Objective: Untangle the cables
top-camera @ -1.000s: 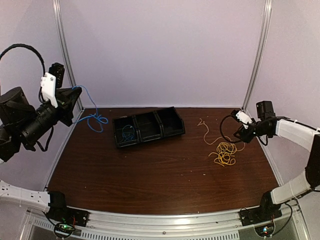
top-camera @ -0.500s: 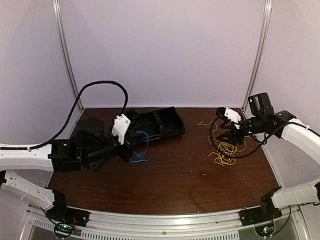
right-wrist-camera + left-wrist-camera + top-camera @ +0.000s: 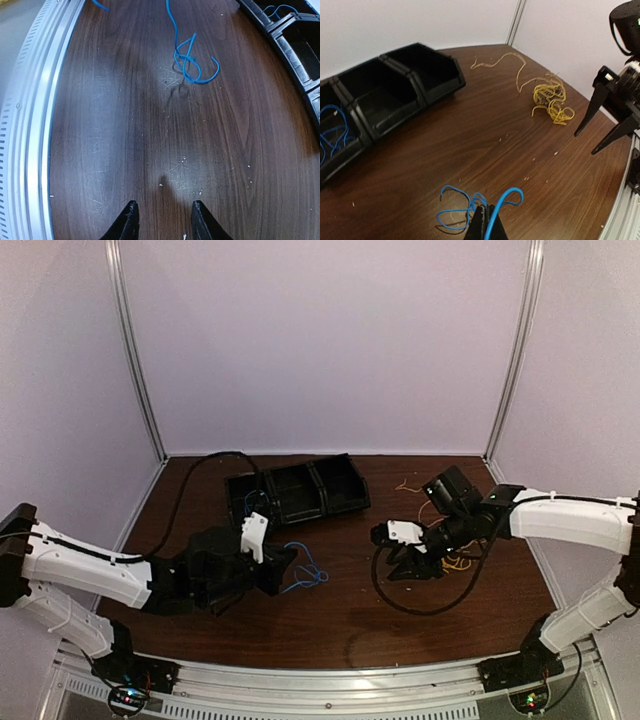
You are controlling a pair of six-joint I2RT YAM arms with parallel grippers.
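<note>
A: Left gripper (image 3: 484,224)?
B: Clenched on blue cable (image 3: 462,209), low over bench (image 3: 150,150), left of centre, toward near edge. Loose loops lying on the wood just ahead of the fingertips.
A: Right gripper (image 3: 162,220)?
B: Released, jaws spread, nothing between them. Right of centre, pointing at the blue cable.
A: Other cables?
B: Yellow bundle (image 3: 551,97) toward right edge. Loose yellow strand (image 3: 495,60) nearer far edge. Second blue cable (image 3: 330,132) inside leftmost compartment of black bin (image 3: 410,85), by far edge.

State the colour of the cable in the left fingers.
Blue; the cable shows best in the left wrist view.
</note>
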